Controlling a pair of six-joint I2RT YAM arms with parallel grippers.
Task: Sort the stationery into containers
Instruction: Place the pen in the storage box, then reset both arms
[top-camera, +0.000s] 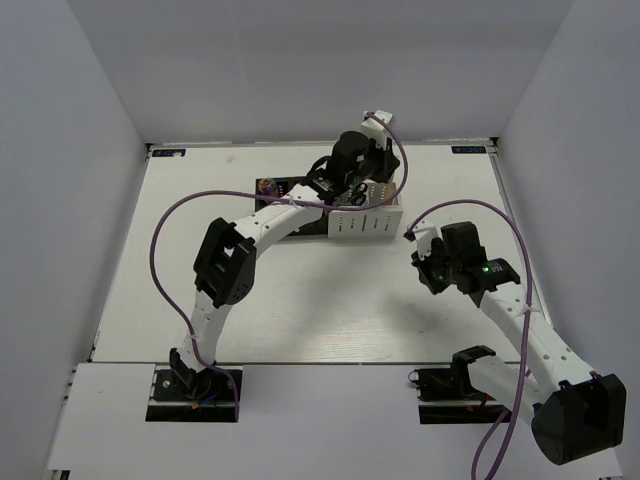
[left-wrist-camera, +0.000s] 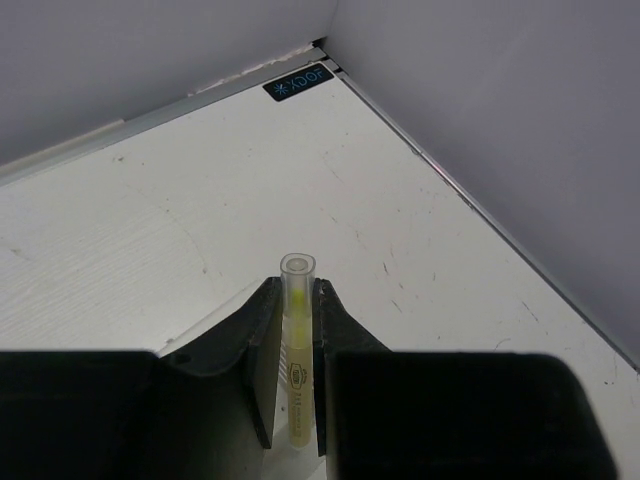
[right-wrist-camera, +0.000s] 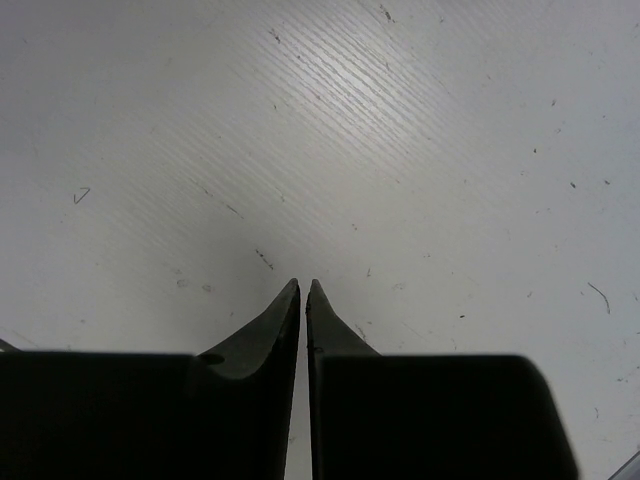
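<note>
above the containers (top-camera: 365, 224) at the far side, the left gripper (left-wrist-camera: 295, 288) clenches a yellow highlighter (left-wrist-camera: 298, 370) not yet dropped in, the right gripper (right-wrist-camera: 303, 287) is pinched together empty, and with nothing else loose in view, sorting seems nearly done.

The highlighter (left-wrist-camera: 297, 345) has a clear cap, a yellow-green tip and a pale barrel, set against the black left gripper (left-wrist-camera: 296, 290). The table (left-wrist-camera: 150, 220) is white with faint grain and dark flecks. The left arm (top-camera: 275, 222) is white with black joints, its cable (top-camera: 153, 255) purple; the white holders (top-camera: 365, 225) show dotted sides
</note>
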